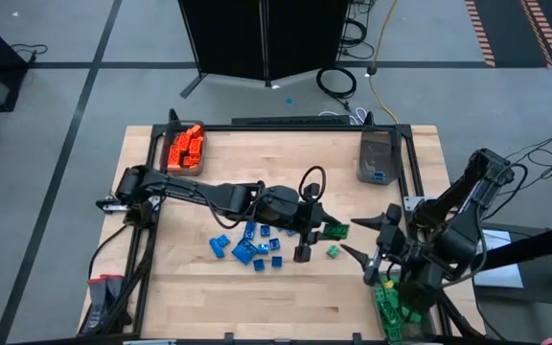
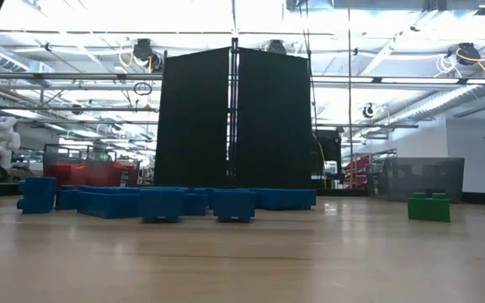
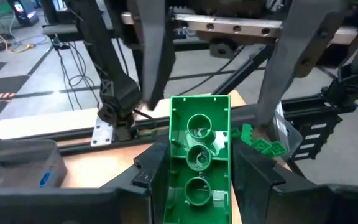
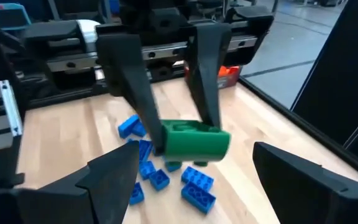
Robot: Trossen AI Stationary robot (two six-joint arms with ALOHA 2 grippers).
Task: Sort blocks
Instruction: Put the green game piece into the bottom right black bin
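I see pale wood-grain table (image 1: 286, 287), black frame. Orange blocks (image 1: 186, 149) fill bin at upper left of high view. Blue blocks (image 1: 252, 244) scattered centre. My left gripper (image 1: 331, 229), black, grips green block (image 3: 199, 155); second green block (image 1: 333, 251) loose just below. Grey translucent bin (image 1: 377, 156) upper right, blue inside. More green blocks (image 1: 391, 305) lower right. Right gripper (image 1: 367, 251) black.

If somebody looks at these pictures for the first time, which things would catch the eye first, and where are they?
First, the green brick clamped in the left gripper above the middle of the table, facing the open right gripper near the right edge. Next, the scattered blue bricks on the wood just left of centre. Then the bright orange bricks filling the bin at the far left corner.
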